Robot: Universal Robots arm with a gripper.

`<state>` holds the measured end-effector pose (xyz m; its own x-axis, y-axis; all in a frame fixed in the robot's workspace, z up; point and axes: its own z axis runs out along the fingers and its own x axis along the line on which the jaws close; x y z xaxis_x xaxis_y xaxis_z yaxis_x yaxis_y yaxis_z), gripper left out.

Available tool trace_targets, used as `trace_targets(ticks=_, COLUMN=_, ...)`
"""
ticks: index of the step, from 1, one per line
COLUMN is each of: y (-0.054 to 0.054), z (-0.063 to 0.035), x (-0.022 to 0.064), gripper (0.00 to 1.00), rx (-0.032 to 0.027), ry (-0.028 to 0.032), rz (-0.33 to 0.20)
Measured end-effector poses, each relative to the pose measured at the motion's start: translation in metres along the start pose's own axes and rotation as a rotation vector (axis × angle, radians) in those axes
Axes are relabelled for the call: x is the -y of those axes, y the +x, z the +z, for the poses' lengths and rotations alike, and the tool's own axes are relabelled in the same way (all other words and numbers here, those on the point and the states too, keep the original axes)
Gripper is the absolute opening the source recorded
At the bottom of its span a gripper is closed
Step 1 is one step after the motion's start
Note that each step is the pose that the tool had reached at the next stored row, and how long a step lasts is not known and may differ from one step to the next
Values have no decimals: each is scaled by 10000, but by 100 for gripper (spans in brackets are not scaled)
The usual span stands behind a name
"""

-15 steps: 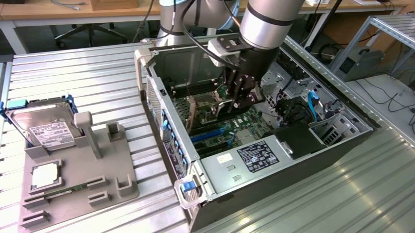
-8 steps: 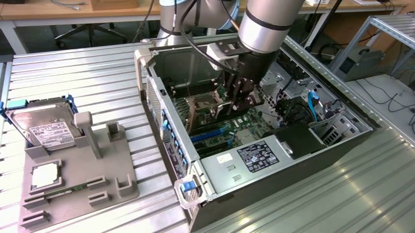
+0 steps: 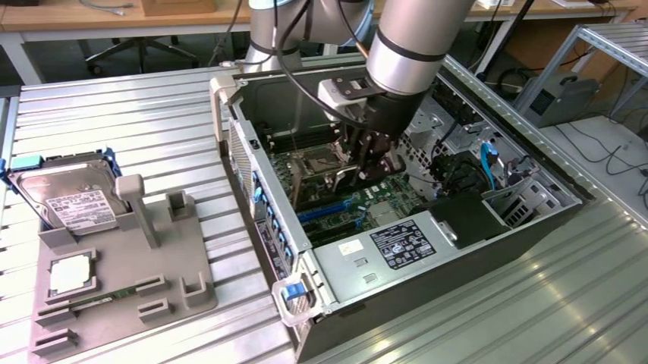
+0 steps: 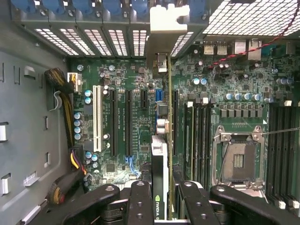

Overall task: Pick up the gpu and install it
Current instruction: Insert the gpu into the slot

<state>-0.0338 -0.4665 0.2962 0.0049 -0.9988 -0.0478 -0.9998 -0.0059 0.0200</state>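
Close beside the computer case (image 3: pixel 426 318), toward the exterior view's left, a grey fixture (image 3: pixel 172 280) lies on the ribbed metal surface (image 3: pixel 132 121). It carries a hard drive (image 3: pixel 71 199) in a blue-edged frame, a square processor chip (image 3: pixel 69 273) and a slim green memory stick (image 3: pixel 106 297).

The computer case lies open on its side, with a labelled power supply (image 3: pixel 395 243) in the corner nearest the camera. The arm reaches down into the middle of the case, and its end effector (image 3: pixel 366 163) hangs just above the motherboard (image 4: pixel 126 93).

In the wrist view, the end effector (image 4: pixel 166 206) is clamped on the gpu (image 4: pixel 160 159), with black fingers (image 4: pixel 140 206) pressed on either side of the card. The gpu stands edge-on inside the case, over the dark expansion slots. It sits between the white slot (image 4: pixel 97 112) and the empty processor socket (image 4: pixel 238 159). Its pale bracket (image 4: pixel 166 28) reaches the case's slotted rear wall. Whether the card's edge is already in a slot cannot be told.
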Motion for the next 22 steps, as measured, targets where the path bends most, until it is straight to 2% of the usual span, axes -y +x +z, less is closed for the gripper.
trace_targets(ticks=14, y=4, z=97, x=-18, gripper=27, rx=-1, ry=1, rz=0)
trace_targets(ticks=22, y=5, z=104, x=-50, gripper=27, rx=1, ry=4, rz=0)
